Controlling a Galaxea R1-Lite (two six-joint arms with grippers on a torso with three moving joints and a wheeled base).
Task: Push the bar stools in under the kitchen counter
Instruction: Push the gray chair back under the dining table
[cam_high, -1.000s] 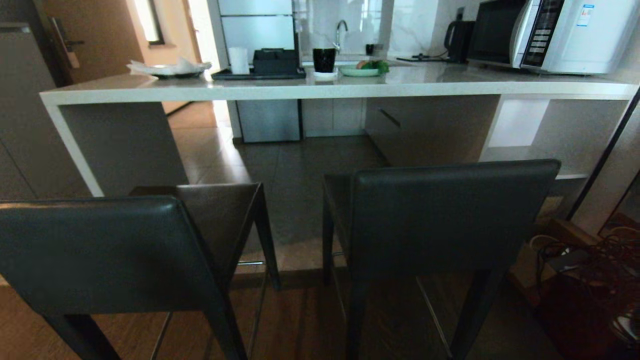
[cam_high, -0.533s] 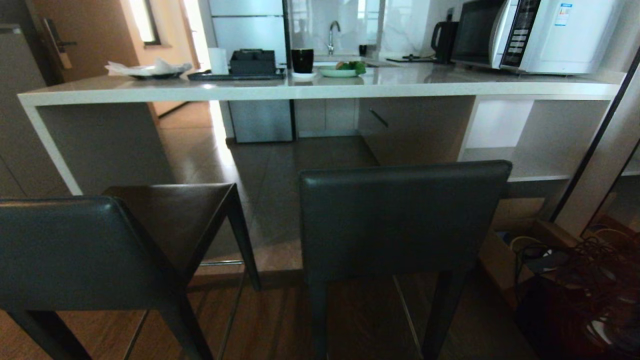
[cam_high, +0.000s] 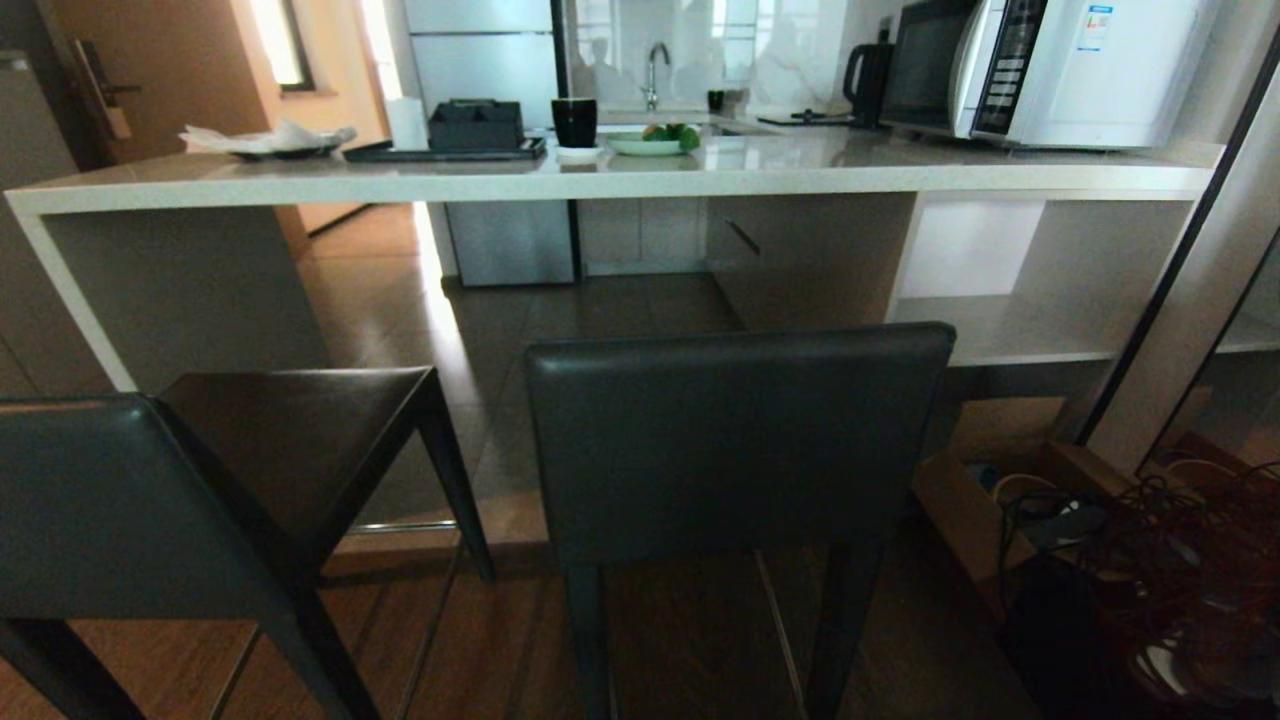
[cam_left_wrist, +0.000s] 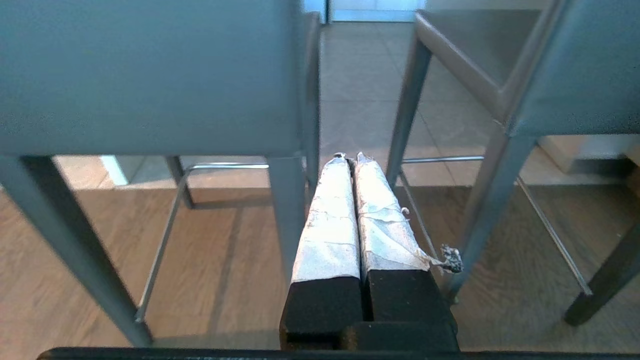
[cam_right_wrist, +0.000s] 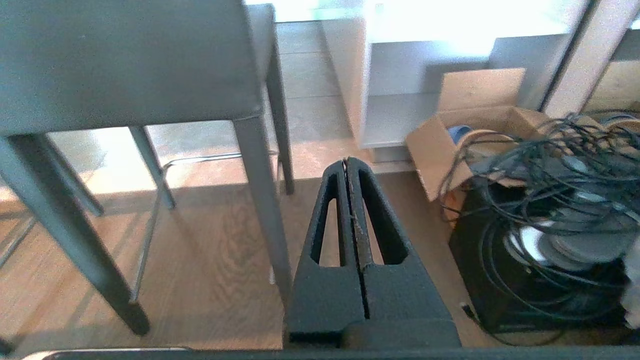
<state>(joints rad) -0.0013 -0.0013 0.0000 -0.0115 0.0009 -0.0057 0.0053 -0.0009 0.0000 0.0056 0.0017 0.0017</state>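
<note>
Writing: the microwave (cam_high: 1040, 70) has a sticker, but its words are too small to read.
Left stool (cam_high: 150, 490): it stands out from the counter, turned a little, seat facing the gap.
Right stool (cam_high: 735, 440): its back faces the robot, and it is not under the counter.
Left gripper (cam_left_wrist: 350, 160): pressed closed, holding nothing, low down between the two stools' legs.
Right gripper (cam_right_wrist: 347, 162): closed and empty, just beside the right stool's leg.
Kitchen counter (cam_high: 600, 180): pale stone top with a tray (cam_high: 445, 152), cup (cam_high: 574, 120) and plate (cam_high: 645, 145).
Floor (cam_high: 480, 660): brown wood here, grey tiles farther on.
Corner: a cardboard box (cam_right_wrist: 475, 135) and tangled cables (cam_right_wrist: 555, 200).

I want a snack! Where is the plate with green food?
In the head view, the plate sits on the kitchen counter, just right of the black cup.
</note>
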